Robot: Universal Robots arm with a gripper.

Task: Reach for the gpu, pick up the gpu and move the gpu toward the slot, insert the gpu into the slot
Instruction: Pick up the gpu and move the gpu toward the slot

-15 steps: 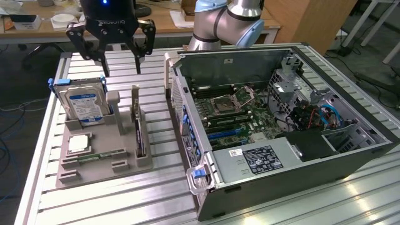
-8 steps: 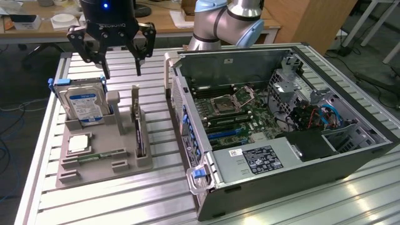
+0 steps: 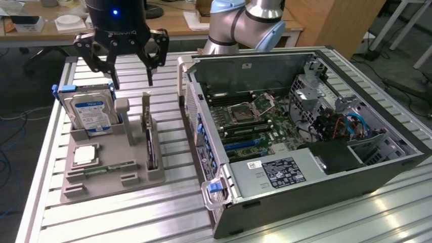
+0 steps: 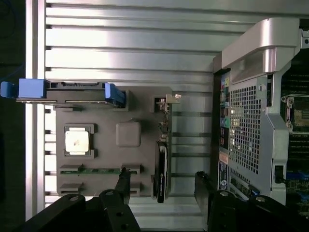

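The gpu [image 3: 150, 147] stands on edge in the grey tray [image 3: 101, 188], along the tray's side nearest the computer case [image 3: 337, 195]. That likely leaves its top edge free for a grasp. At the tray's far corner stands the hard drive [image 3: 93, 114]. Above both hangs the gripper [image 3: 132, 81], jaws wide apart and empty.

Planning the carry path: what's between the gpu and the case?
Nothing in the way: between the gpu and the case there's only the tray rim, then bare table slats. Exterior and wrist views both show it.
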